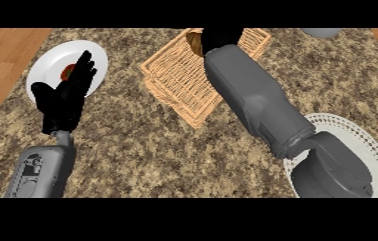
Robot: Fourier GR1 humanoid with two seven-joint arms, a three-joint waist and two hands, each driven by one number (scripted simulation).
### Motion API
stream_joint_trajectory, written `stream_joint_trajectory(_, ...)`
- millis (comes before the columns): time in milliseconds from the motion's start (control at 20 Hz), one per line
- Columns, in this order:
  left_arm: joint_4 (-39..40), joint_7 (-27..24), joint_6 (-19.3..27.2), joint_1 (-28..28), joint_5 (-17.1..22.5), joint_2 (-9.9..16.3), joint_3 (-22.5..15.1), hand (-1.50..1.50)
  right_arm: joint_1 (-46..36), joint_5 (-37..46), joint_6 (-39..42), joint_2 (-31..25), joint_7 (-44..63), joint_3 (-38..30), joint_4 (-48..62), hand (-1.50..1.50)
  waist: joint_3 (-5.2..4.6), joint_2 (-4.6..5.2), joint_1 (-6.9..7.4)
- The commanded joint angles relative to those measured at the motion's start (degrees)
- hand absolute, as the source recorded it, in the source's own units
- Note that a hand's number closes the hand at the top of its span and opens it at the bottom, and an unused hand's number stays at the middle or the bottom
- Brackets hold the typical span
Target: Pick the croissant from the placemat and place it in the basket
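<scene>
Right hand [220,39] reaches over the woven wicker basket [177,80], curled on the brown croissant [195,42], mostly hidden. Left hand [65,95] rests open, fingers up, over a round white plate [52,60].

Tan woven basket [181,80], speckled brown granite counter [162,150] under it, plain white plate [55,60] off to its left.

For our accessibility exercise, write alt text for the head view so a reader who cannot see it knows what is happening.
The robot's right hand reaches over a tan woven wicker basket on a speckled stone counter, a brown croissant just visible beside it. The left hand rests open, fingers up, before a round white plate; a white scalloped placemat lies under the right forearm.
</scene>
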Motion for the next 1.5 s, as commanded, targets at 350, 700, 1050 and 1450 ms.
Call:
stream_joint_trajectory(350,-0.5,-1.1,0.6,-0.5,-0.7,-0.8,-0.5,0.00,2.0,-1.7,2.3,0.0,-0.5,-2.1,-0.2,1.50,0.02,0.15,0.26)
stream_joint_trajectory(700,-0.1,-0.4,1.4,1.4,-1.7,-1.9,-1.5,0.00,3.6,-4.4,4.7,0.0,3.0,-4.8,-0.4,1.50,0.04,-0.23,-0.38)
stream_joint_trajectory(1050,-0.9,0.6,0.1,0.1,0.3,0.6,1.3,0.00,5.1,-3.8,-5.2,0.0,3.4,-5.3,-0.5,-1.50,0.09,-0.27,-0.95)
stream_joint_trajectory(1450,1.7,0.6,-0.6,-1.7,0.8,1.5,2.4,0.00,-0.1,-4.7,-20.3,0.0,5.5,-8.8,-4.4,-1.50,0.07,-0.45,-1.65)
